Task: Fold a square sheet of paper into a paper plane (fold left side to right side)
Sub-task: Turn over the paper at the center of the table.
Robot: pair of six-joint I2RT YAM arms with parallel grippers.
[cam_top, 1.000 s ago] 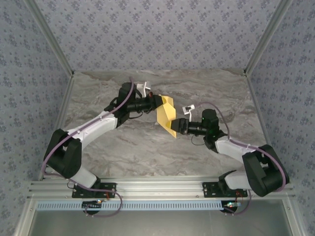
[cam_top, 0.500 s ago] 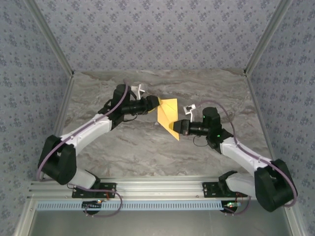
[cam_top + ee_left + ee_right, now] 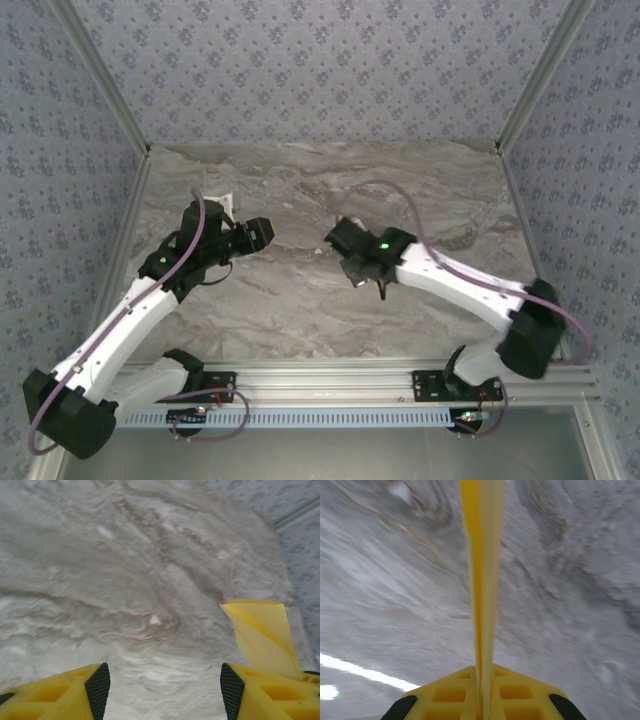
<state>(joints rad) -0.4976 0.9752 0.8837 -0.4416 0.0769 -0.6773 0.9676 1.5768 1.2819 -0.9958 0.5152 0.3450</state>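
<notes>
The mustard-yellow sheet of paper point(image 3: 482, 580) is folded and stands edge-on as a thin strip rising from my right gripper point(image 3: 481, 705), which is shut on it. In the left wrist view the same folded paper point(image 3: 262, 630) appears at the right edge, with a diagonal crease across it, above the marble. My left gripper point(image 3: 165, 692) is open; nothing lies between its black pads point(image 3: 98, 690). From above, the left gripper point(image 3: 262, 231) sits left of centre, a clear gap away from the right gripper point(image 3: 362, 275), which points down at the table's middle.
The grey marble table point(image 3: 300, 320) is enclosed by patterned walls at the back and sides. An aluminium rail point(image 3: 330, 385) carrying both arm bases runs along the near edge. Slanted metal frame posts point(image 3: 525, 90) stand at the corners.
My left gripper opened, let go of the paper and drew back to the left. My right gripper shut on the paper and swung over toward the table's middle, now covering it from above.
</notes>
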